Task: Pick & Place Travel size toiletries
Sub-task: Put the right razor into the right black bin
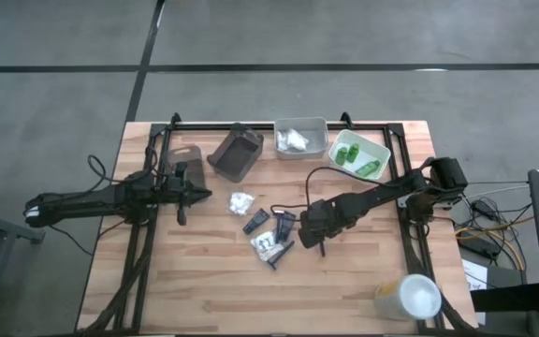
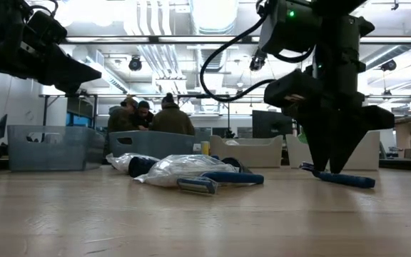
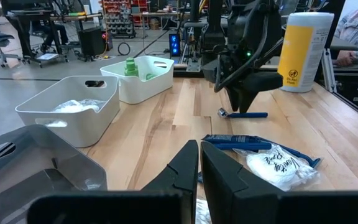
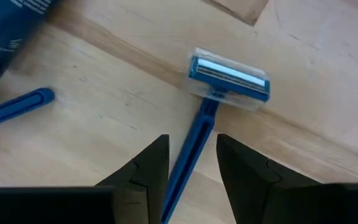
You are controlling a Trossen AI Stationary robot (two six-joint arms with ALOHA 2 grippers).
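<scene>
A blue razor [image 4: 229,78] lies flat on the wooden table [image 1: 204,290]. My right gripper [image 4: 192,165] hangs over it, pointing down and open, one finger on each side of the razor's handle [image 4: 197,140] with a gap on both sides. In the high view this gripper [image 1: 318,239] is right of a heap of white packets [image 1: 268,245], dark tubes [image 1: 257,222] and another razor [image 1: 281,255]. A further white packet [image 1: 241,201] lies apart. My left gripper [image 1: 183,201] waits shut near the table's left side.
Three trays stand along the far edge: a dark grey one [image 1: 237,153], a white one with white packets [image 1: 300,139] and a white one with green bottles [image 1: 358,154]. A white and yellow canister [image 1: 410,298] stands at the near right corner. People sit beyond the table.
</scene>
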